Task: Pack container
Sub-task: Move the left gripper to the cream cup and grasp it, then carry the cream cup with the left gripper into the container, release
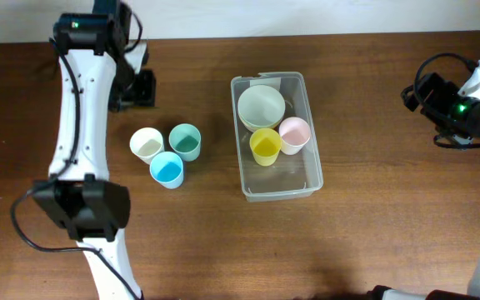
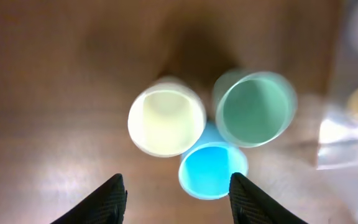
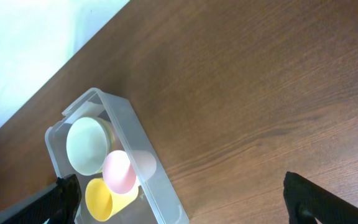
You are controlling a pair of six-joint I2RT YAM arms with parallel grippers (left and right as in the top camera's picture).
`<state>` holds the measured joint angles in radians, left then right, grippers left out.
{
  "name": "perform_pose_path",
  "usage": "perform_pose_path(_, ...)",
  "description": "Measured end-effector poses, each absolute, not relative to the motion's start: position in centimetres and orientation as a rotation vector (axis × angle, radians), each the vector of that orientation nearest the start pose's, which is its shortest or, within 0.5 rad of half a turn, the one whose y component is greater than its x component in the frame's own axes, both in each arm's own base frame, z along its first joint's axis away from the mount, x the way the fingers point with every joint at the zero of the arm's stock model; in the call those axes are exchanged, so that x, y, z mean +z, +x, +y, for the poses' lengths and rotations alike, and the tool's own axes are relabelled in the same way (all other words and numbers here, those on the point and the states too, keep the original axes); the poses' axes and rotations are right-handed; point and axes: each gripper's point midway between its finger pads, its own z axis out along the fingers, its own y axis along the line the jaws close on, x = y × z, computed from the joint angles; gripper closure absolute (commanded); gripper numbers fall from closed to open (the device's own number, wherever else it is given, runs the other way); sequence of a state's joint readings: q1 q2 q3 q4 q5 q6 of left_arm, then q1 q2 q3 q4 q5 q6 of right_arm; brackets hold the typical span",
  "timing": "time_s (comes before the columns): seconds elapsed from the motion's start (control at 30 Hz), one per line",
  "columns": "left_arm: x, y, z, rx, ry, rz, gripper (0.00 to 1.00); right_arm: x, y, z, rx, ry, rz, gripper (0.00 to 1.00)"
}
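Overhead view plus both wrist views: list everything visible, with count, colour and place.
container: 1, clear, right of table centre
bowl: 1 visible, pale green, inside the container at one short end
yellow cup: 1, yellow, inside the container beside the bowl
pink cup: 1, pink, inside the container beside the yellow cup
cream cup: 1, cream, on the table left of the container
green cup: 1, green, beside the cream cup
blue cup: 1, blue, against those two
table: 1, brown wood
left gripper: 1, black, open, above the loose cups
right gripper: 1, black, open, empty

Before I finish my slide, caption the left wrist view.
Open left gripper over cream cup, green cup and blue cup, clustered on the table.
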<state>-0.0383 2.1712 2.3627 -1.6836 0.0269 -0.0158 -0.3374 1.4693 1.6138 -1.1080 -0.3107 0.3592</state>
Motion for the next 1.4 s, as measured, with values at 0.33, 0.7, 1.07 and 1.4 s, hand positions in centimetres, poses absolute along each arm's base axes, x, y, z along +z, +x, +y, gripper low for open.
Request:
perform_pose_path(0.33, 11.8, 39.1, 4.0, -0.076, -0.223, 3.244, 0.45, 27.6, 36.0, -7.0, 0.402, 0.741, 2.401, 0.01)
perform_pose_path(0.7, 6.2, 39.6, 2.9, -0.145, -0.178, 3.231, 0.53, 27.6, 36.0, -7.0, 0.402, 0.741, 2.402, 0.01)
perform_pose_path(1.07, 4.3, 40.0, 2.6, -0.171, -0.183, 3.201, 0.99, 27.6, 36.0, -7.0, 0.402, 0.741, 2.401, 0.01)
perform_pose_path(1.4, 16.2, 44.1, 1.0, -0.264, -0.115, 2.937, 0.99, 27.6, 36.0, -7.0, 0.402, 0.741, 2.401, 0.01)
